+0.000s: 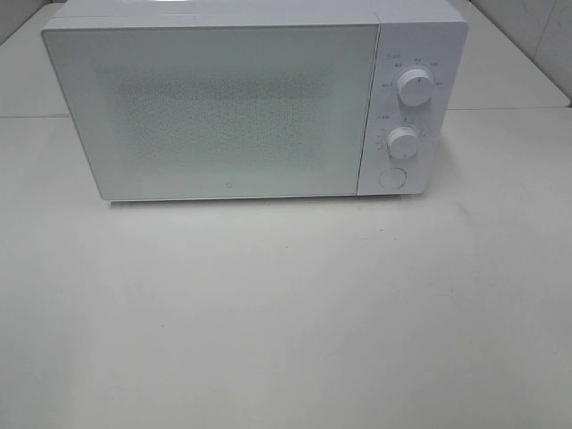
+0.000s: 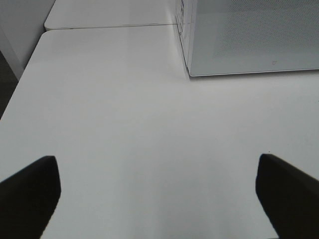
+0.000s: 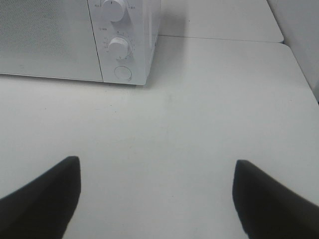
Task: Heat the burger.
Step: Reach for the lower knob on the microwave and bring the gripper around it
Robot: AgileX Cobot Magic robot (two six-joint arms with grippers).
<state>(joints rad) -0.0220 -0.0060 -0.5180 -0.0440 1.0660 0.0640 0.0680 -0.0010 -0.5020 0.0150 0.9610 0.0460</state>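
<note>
The burger is out of view in every frame. A white microwave (image 1: pixel 223 107) stands at the back of the table with its door shut; its window is frosted and shows nothing inside. Two round knobs (image 1: pixel 415 87) and a round button (image 1: pixel 392 178) sit on its right panel. Neither arm shows in the high view. My left gripper (image 2: pixel 159 199) hovers open over bare table, in front of the microwave's left corner (image 2: pixel 189 74). My right gripper (image 3: pixel 157 199) stands open and empty over the table, in front of the microwave's knob panel (image 3: pixel 119 47).
The white table (image 1: pixel 286 313) stretches in front of the microwave. A seam joins it to a second white table (image 2: pixel 109 20) behind. The table's left edge (image 2: pixel 20 84) and right edge (image 3: pixel 299 69) drop off to the sides.
</note>
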